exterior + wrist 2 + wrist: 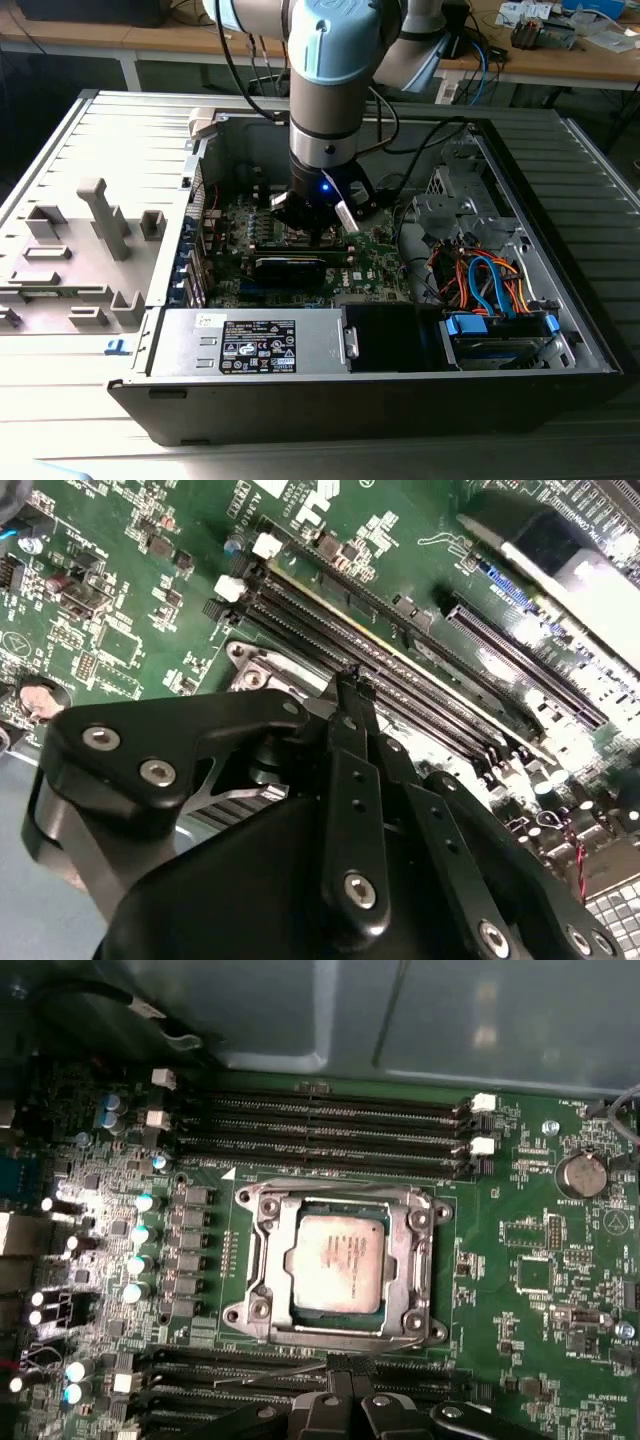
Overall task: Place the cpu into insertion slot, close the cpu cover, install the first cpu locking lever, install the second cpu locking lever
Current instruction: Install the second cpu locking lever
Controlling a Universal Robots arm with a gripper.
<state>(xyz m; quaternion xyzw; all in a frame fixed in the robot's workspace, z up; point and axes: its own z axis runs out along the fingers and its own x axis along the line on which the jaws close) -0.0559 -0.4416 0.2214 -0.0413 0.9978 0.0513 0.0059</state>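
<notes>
We judge the job well advanced. In the first wrist view the cpu (pixel 337 1263) lies flat inside the insertion slot (pixel 262 1260) at the centre of the frame, squarely seated, its silvery top showing through the window of the cpu cover (pixel 412 1260). The cover appears to lie down over the chip, framing it on all sides, so placing the chip and closing the cover look done. Whether either locking lever is hooked home we cannot tell; thin metal edges run along the socket's sides, but their latched or loose state is not clear to us, so we count the two lever steps as unconfirmed.

The gripper (pixel 340 1375) sits at the bottom centre of the first wrist view, its fingertips drawn close together with barely any gap, just beside the lower edge of the socket and over the black memory slots (pixel 320 1120). It carries nothing that we can see, and we cannot say whether the tips touch the board. In the second wrist view the gripper (pixel 352 680) points toward a corner of the socket frame. In the exterior view the arm (pixel 325 100) reaches down into the open computer case (pixel 400 385), over the green motherboard (pixel 375 270) in mid-frame.
</notes>
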